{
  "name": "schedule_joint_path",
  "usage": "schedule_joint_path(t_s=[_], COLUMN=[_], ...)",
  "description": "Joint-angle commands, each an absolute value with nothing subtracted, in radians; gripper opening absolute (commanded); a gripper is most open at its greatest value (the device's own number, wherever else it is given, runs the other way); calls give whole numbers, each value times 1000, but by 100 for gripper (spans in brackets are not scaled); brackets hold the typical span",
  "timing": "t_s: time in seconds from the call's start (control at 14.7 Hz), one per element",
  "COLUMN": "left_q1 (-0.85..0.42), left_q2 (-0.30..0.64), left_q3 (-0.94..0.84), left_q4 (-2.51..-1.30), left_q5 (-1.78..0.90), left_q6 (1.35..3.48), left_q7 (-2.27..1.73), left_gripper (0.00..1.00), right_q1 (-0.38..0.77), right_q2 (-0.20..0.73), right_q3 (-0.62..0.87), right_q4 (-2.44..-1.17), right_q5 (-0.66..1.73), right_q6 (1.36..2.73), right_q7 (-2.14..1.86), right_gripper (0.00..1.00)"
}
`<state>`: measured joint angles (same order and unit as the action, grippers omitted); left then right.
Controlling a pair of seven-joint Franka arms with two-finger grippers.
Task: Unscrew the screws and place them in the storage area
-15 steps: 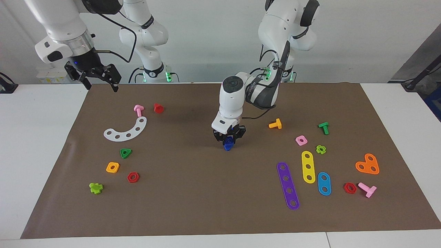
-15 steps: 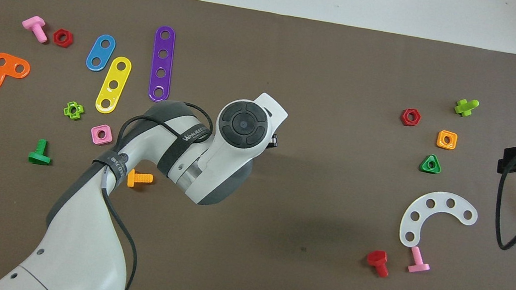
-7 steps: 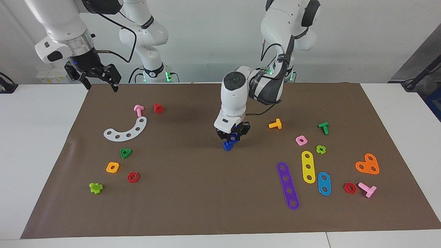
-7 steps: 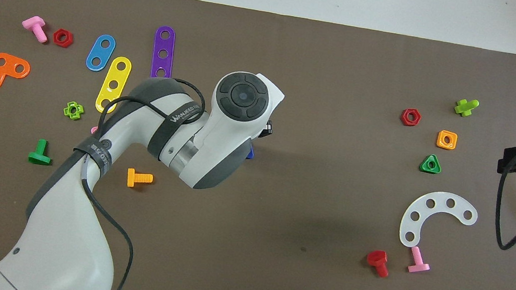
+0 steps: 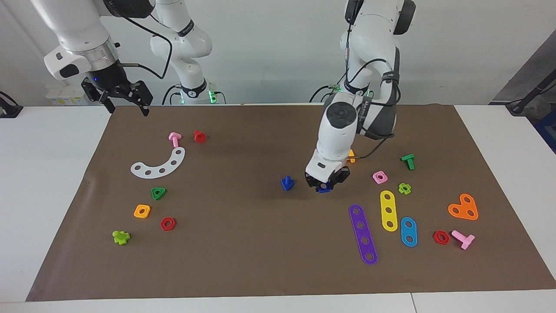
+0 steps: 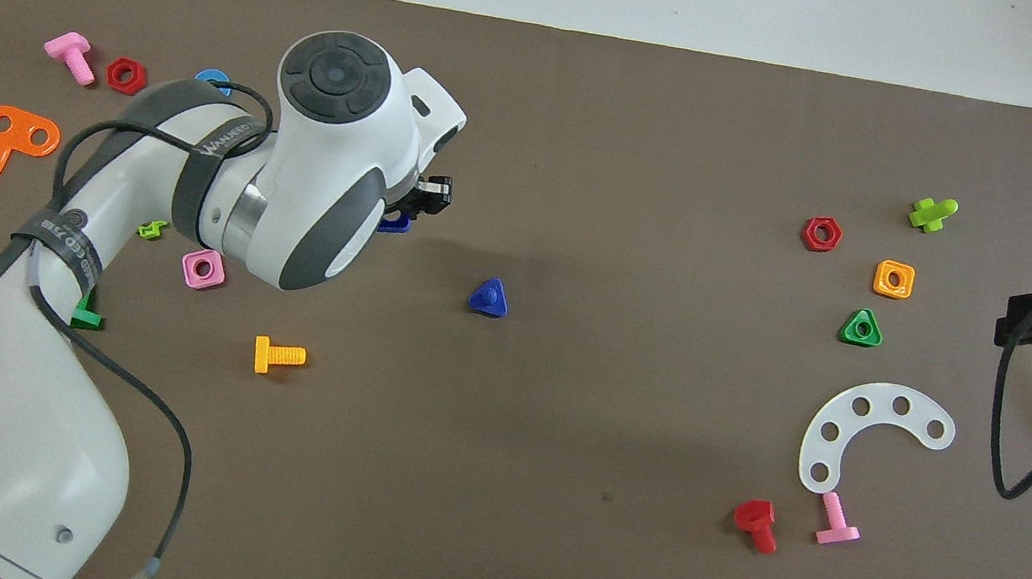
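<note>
Holding a dark-blue nut (image 5: 322, 189) between its fingers, the left end effector (image 5: 325, 184) is hanging low over the table (image 5: 260, 261), apparently to carry the nut apart from its screw. The dark-blue screw (image 5: 286, 183) is standing alone on the table beside this end effector, toward the right arm's end, head down, long axis vertical, stem pointing up. The right end effector (image 5: 126, 101), fingers apart, is waiting over the table's edge.
</note>
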<state>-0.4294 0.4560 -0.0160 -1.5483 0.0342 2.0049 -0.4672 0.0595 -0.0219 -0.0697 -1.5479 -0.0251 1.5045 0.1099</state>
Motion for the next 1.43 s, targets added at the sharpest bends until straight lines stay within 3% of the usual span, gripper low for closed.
schedule_joint_path(t_s=[0.0,0.27,0.48,0.55,0.68,0.75,1.02,1.36], left_q1=[-355,-272,-267,-267,-267,-264,-224,-106], left_q2=[420,362,324,318,318,318,278,259], left_q3=[-23,-23,-21,-23,-23,-23,-17,-12], left_q4=[-1623,-1805,-1906,-1922,-1913,-1902,-1829,-1597], left_q5=[11,11,11,11,9,3,-25,-15], left_q6=[2009,2117,2140,2146,2148,2146,2094,1806], left_q7=[-317,-128,-77,-74,-74,-72,-67,41], left_gripper=[40,40,44,50,94,100,100,100], right_q1=[66,149,268,314,394,437,535,636], right_q2=[-57,-40,47,81,147,188,308,431], right_q3=[-71,-61,-61,-61,-61,-61,-60,-60], right_q4=[-1611,-1667,-1652,-1652,-1646,-1635,-1615,-1609], right_q5=[9,41,40,40,40,31,40,22], right_q6=[1555,1682,1777,1825,1911,1949,2086,2213], right_q7=[84,142,269,335,440,489,592,653], right_gripper=[100,100,100,100,100,100,100,100])
